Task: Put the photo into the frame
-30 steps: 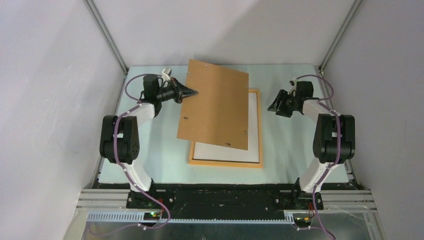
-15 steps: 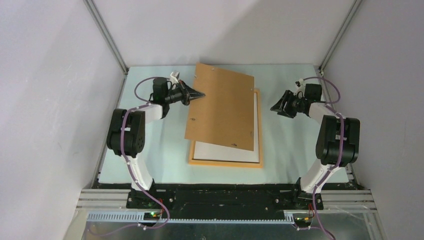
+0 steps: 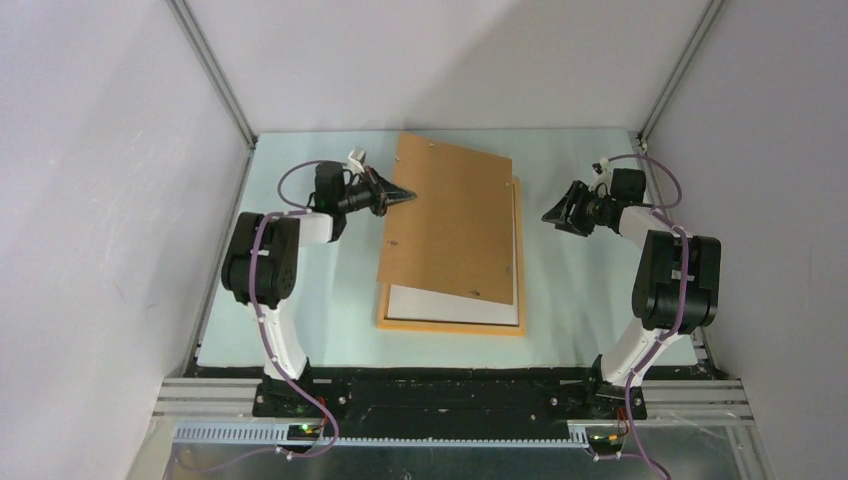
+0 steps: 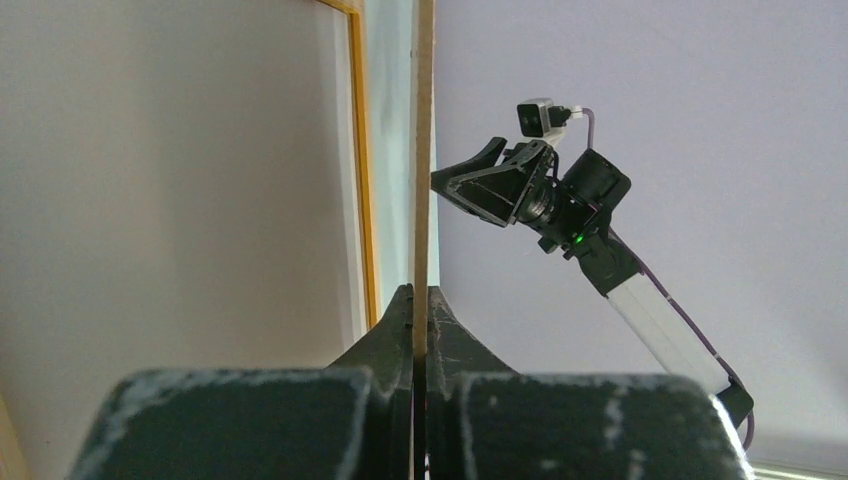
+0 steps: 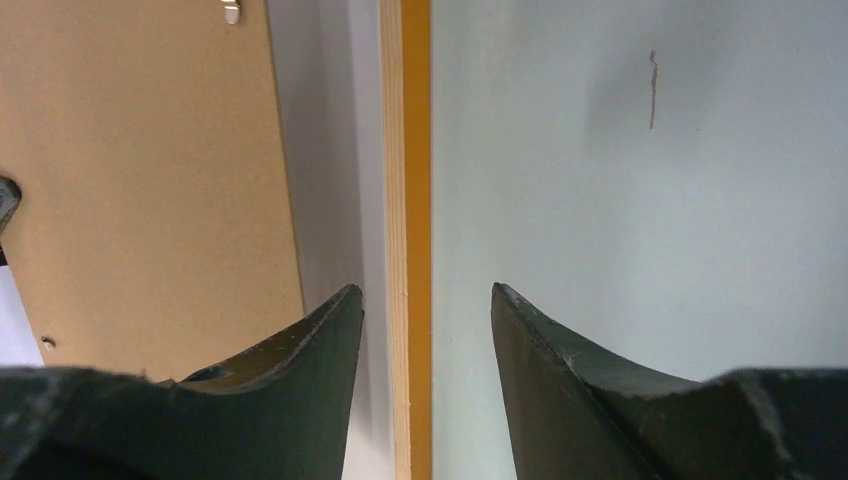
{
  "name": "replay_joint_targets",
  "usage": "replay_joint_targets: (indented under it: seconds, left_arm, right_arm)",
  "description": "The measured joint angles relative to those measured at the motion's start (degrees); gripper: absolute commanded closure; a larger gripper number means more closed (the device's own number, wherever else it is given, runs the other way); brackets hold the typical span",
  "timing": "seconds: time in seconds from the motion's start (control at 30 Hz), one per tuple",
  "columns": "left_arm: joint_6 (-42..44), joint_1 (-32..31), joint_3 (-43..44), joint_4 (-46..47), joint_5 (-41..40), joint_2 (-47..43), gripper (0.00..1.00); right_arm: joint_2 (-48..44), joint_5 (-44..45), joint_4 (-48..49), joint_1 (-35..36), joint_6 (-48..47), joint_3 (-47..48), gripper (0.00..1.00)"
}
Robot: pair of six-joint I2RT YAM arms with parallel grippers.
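The orange-tan frame point(image 3: 450, 327) lies flat on the table with the photo point(image 3: 450, 306) inside it, white back up. A brown backing board point(image 3: 450, 225) hangs tilted over the frame's far part, covering most of it. My left gripper point(image 3: 405, 196) is shut on the board's left edge; the left wrist view shows the thin board point(image 4: 423, 150) edge-on between the closed jaws point(image 4: 421, 300). My right gripper point(image 3: 552, 214) is open just right of the frame. In its wrist view the frame's right rail point(image 5: 408, 150) runs between its fingers point(image 5: 427, 300), with no contact visible.
The pale green table mat point(image 3: 300, 310) ends at grey enclosure walls on the left, right and back. Small metal clips dot the backing board point(image 5: 140, 180). In the left wrist view the right arm point(image 4: 560, 200) shows beyond the board.
My left gripper has carried the backing board to the right, so it now sits more squarely over the frame. The right gripper shifted slightly right and stays open.
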Motion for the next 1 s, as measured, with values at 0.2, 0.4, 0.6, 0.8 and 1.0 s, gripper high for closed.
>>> replay_joint_targets:
  seconds: [0.2, 0.4, 0.6, 0.8, 1.0]
  left_arm:
    - [-0.3, -0.6, -1.2, 0.7, -1.0, 1.0, 1.00]
    - [-0.4, -1.4, -1.2, 1.1, -1.1, 1.4, 1.00]
    - [-0.5, -1.5, -1.2, 2.2, -1.1, 1.7, 1.00]
    - [-0.5, -1.5, -1.6, 2.6, -1.3, 2.4, 1.00]
    - [-0.5, -1.5, -3.1, 2.9, -1.7, 2.4, 1.00]
  right_arm:
    - [0.0, 0.0, 0.2, 0.0, 0.0, 0.0, 0.46]
    - [0.0, 0.0, 0.3, 0.0, 0.0, 0.0, 0.47]
    - [0.0, -0.3, 0.6, -0.1, 0.0, -0.3, 0.48]
    - [0.0, -0.7, 0.9, -0.5, 0.0, -0.3, 0.48]
    - [0.0, -1.1, 1.0, -1.0, 0.0, -0.3, 0.48]
